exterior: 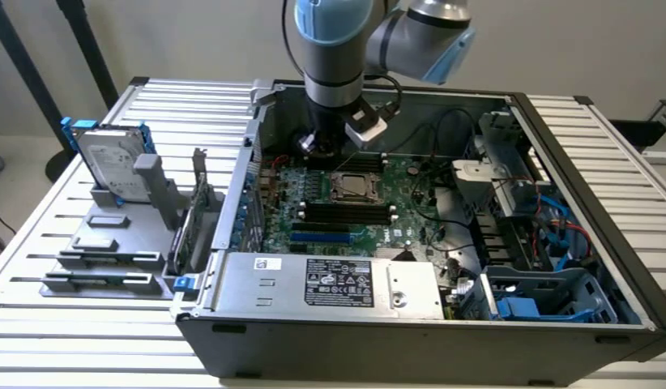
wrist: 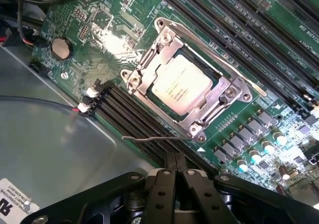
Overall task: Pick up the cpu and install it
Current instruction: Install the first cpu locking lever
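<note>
One chip matters here, and you will find the cpu [wrist: 178,87] already lying flat in its socket on the motherboard [wrist: 124,20], framed by the metal retention bracket [wrist: 149,59], just ahead of your pincer's tips and below them. Your gripper [wrist: 178,160] has its two fingers pressed together with nothing between them, so you are carrying nothing; the chip sits apart from the fingertips [wrist: 172,159], not touched. In the exterior view the gripper [exterior: 330,146] hangs inside the open computer case [exterior: 420,340], just behind the socket [exterior: 357,185] on the far side of the board. The chip is square, so it has no long axis to line up with; judge your approach by the bracket's frame instead. A thin wire lever [wrist: 149,139] lies crosswise between your fingertips and the socket, close in front of the tips, and black memory slots [wrist: 129,112] run alongside that same edge. Beyond the socket another bank of slots [wrist: 234,30] crowds the far side. Free room is mostly straight above the chip; to the sides the bracket's raised edges hem it in.
</note>
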`<state>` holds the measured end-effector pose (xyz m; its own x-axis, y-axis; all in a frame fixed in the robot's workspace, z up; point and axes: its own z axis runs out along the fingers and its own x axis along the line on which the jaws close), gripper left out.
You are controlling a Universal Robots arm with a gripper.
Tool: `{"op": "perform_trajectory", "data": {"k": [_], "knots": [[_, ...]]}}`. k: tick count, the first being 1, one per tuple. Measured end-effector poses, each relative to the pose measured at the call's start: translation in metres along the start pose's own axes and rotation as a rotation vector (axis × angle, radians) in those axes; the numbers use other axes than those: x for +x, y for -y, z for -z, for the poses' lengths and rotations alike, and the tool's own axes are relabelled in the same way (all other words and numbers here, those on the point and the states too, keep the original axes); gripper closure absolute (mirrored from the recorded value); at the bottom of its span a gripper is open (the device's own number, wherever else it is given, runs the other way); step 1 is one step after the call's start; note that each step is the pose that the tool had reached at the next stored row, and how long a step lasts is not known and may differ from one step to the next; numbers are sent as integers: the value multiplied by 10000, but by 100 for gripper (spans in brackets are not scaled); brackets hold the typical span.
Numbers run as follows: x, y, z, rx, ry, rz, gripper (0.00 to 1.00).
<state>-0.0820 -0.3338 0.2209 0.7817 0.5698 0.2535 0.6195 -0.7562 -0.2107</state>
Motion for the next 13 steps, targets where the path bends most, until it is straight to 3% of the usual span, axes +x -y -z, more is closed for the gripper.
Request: {"op": "perform_trajectory", "data": {"k": [2, 4, 10, 13], "knots": [[2, 3, -9, -194, 12, 50, 89], [-3, 3, -24, -313, -11, 86, 89], [-37, -6, -114, -428, -141, 144, 89], [-42, -10, -136, -477, -175, 164, 89]]}}
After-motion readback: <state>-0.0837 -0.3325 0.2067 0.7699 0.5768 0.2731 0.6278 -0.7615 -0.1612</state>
